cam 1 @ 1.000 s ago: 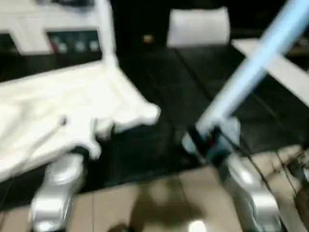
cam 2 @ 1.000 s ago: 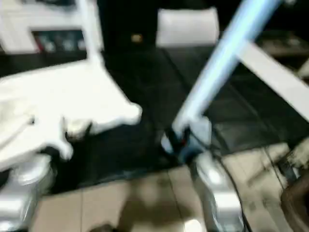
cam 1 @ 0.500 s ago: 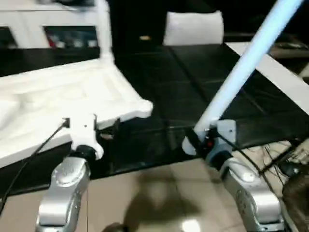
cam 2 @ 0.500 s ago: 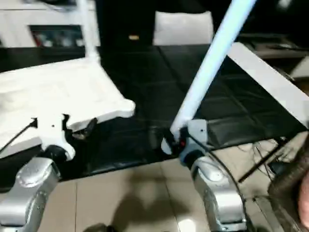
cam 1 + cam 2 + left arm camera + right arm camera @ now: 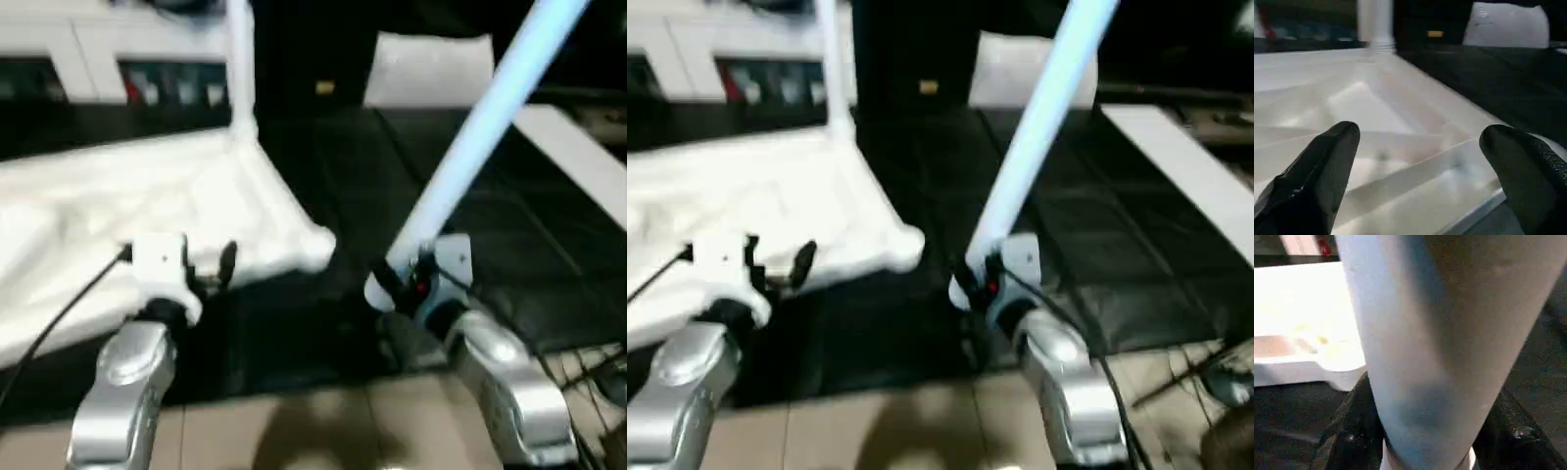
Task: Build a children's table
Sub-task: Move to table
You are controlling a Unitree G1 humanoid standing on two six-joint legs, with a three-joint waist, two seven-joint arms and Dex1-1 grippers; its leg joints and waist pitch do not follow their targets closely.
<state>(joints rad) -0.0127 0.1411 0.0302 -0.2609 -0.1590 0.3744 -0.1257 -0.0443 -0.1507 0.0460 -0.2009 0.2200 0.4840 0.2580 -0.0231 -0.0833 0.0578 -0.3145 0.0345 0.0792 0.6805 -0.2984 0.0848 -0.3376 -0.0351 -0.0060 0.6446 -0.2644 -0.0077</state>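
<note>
Black mat (image 5: 343, 176) covering the work surface, white pillow-like block (image 5: 429, 67) at its far edge, flat white plank (image 5: 573, 157) lying at the right, tan tiled floor (image 5: 323, 431) nearest, cables (image 5: 598, 362) trailing at the right

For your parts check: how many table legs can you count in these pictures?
2. One leg stands upright in the far corner socket of the tabletop; the other leg slants up from the right gripper. Others may lie out of view.

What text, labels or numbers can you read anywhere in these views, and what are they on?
No text is readable.
Small yellow tag on the dark background: too blurred to read.
Red and pale markings on the white unit behind the tabletop: too blurred to read.
Leg in the right gripper: unmarked.
</note>
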